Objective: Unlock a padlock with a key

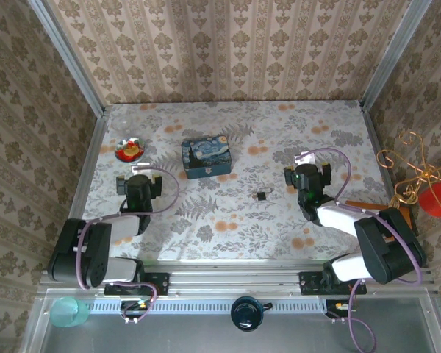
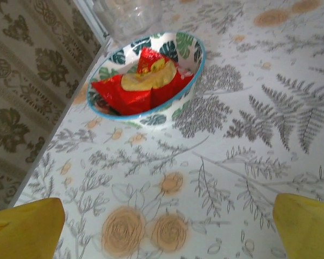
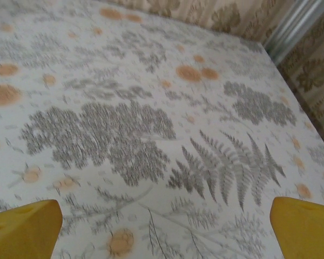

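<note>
Padlock (image 1: pixel 262 195) lying alone on the table (image 1: pixel 331 125) near its middle, between the blue tin (image 1: pixel 207 157) and the right fingers (image 3: pixel 305 226), touching neither. The 2 pairs of fingers are spread wide and hold nothing. The left fingers (image 2: pixel 24 226) hover before a bowl (image 2: pixel 154 118) by the left edge.

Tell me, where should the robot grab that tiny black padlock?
Probably by its squarish body, pinched across two opposite sides, coming straight down from above. The padlock lies low on the table with nothing touching it, nearest the open right gripper. Its shackle is too small to make out.
</note>
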